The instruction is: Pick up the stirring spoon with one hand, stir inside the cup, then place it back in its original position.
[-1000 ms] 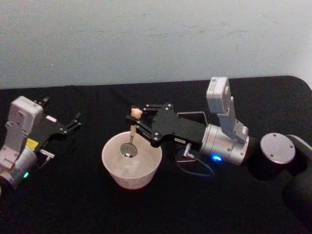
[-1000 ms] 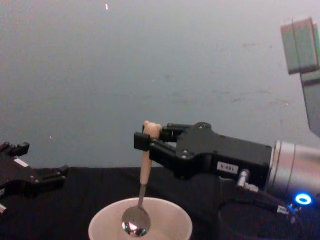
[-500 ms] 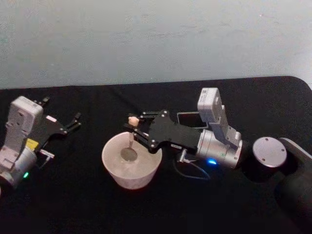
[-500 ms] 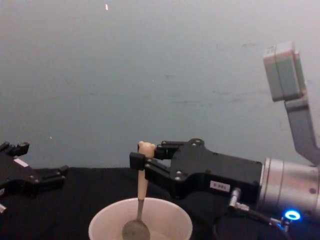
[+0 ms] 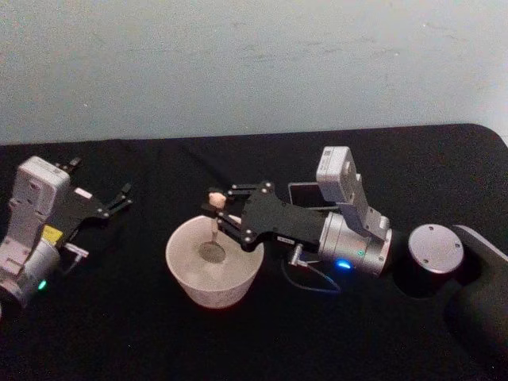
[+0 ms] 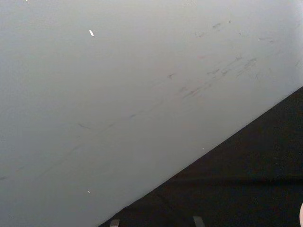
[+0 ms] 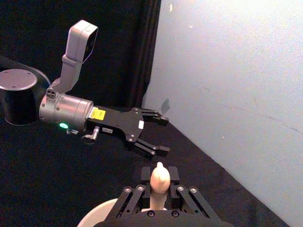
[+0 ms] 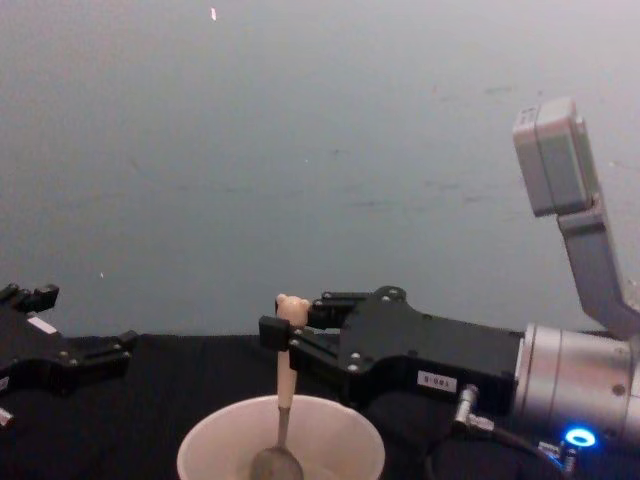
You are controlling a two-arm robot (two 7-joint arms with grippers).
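Lower now, the right claw (image 8: 272,333) pinches the stirring spoon (image 8: 285,385) just under its bear head, its bowl maybe touching the bottom of the cup (image 8: 210,443), while the left claw (image 7: 163,135) sits spread, well apart.

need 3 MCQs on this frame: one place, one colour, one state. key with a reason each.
1. Where is the spoon bowl?
A left of the cup
B inside the cup
C behind the cup

2. What colour is the spoon handle?
A pale peach
B green
C red

3. What state is the left gripper in?
A shut on the spoon
B shut on the cup
C open, empty

Key:
1 B: the right gripper holds the spoon upright, its bowl below the rim.
2 A: the handle shows peach in the chest view.
3 C: its jaws stand apart with nothing between them, parked left of the cup.
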